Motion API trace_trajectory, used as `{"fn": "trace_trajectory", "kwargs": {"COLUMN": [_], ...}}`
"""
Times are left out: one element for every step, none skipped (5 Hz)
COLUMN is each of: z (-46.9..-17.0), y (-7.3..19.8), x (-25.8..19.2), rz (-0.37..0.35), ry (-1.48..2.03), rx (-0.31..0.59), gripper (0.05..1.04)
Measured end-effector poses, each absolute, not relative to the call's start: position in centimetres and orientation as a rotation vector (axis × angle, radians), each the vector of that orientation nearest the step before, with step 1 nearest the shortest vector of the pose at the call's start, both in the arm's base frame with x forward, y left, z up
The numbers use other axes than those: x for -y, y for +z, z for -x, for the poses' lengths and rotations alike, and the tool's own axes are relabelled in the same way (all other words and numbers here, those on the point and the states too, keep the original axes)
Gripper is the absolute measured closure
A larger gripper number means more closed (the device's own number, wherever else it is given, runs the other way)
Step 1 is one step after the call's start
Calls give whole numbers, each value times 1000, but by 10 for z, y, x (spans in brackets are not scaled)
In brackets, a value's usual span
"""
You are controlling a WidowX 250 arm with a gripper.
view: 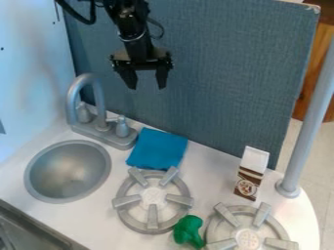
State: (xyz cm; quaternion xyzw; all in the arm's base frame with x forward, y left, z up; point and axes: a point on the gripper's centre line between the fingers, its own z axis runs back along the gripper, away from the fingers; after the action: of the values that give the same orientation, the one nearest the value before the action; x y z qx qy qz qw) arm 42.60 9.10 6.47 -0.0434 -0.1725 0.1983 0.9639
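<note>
The gripper [147, 87] hung at approx. 12 o'clock above the blue cloth [156, 149], jaws apart w/ nothing btwn them, so no pickup showed as done & any handling was left. The cloth lay on the table [210, 183], w/ the faucet [101, 122] at 10 o'clock, sink [30, 168] at 8, a burner [127, 201] at 6 & carton [251, 173] at 4; the broccoli [188, 231] sat btwn that burner & the other burner [227, 215].

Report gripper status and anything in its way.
Gripper open, empty, raised before panel. Blue cloth beside faucet. Green toy between burners. No obstruction seen.
</note>
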Motion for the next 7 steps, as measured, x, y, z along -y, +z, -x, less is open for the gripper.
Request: {"fn": "trace_trajectory", "kwargs": {"z": [-422,-420,-419,-388,-361,-323,-294], "y": [47,42,40,8,9,-6,-14], "x": [-89,-89,-88,-56,-16,4,23], "rz": [89,89,90,47,14,-24,-34], "ry": [402,403,402,319,217,130,41], "rx": [304,290,284,166,173,148,141], "gripper": [83,83,83,83,83,83,83]}}
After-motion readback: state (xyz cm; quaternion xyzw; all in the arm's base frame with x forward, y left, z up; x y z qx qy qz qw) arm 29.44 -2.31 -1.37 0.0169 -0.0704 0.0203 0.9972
